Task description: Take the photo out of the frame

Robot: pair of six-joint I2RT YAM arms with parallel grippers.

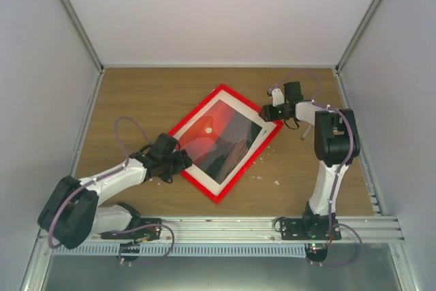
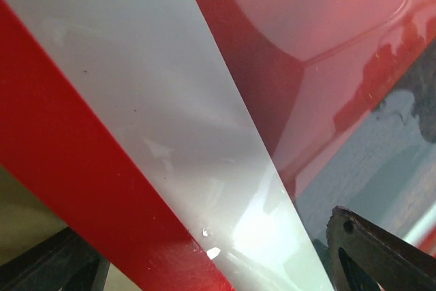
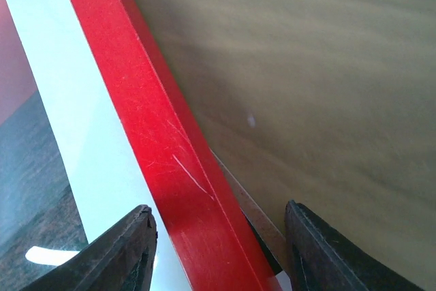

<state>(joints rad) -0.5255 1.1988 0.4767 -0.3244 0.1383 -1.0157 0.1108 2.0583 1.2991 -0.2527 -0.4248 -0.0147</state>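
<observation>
The frame (image 1: 197, 109), red-rimmed, lies flat and turned diagonally on the wooden table (image 1: 136, 100). Under its glass sits the photo (image 1: 221, 138), a red sunset over dark hills, ringed by a white mat (image 1: 204, 172). My left gripper (image 1: 180, 161) is at the frame's left edge. In the left wrist view it is open (image 2: 218, 264), its fingers (image 2: 381, 253) straddling the red rim (image 2: 68, 155) and mat (image 2: 170, 100). My right gripper (image 1: 272, 111) is at the far right corner. Its jaws (image 3: 221, 253) stand either side of the rim (image 3: 150, 120), with a gap on both sides.
White enclosure walls close in the table on the left, right and back. An aluminium rail (image 1: 225, 226) carrying both arm bases runs along the near edge. A few small white specks (image 1: 276, 182) lie on the wood near the frame's lower right side.
</observation>
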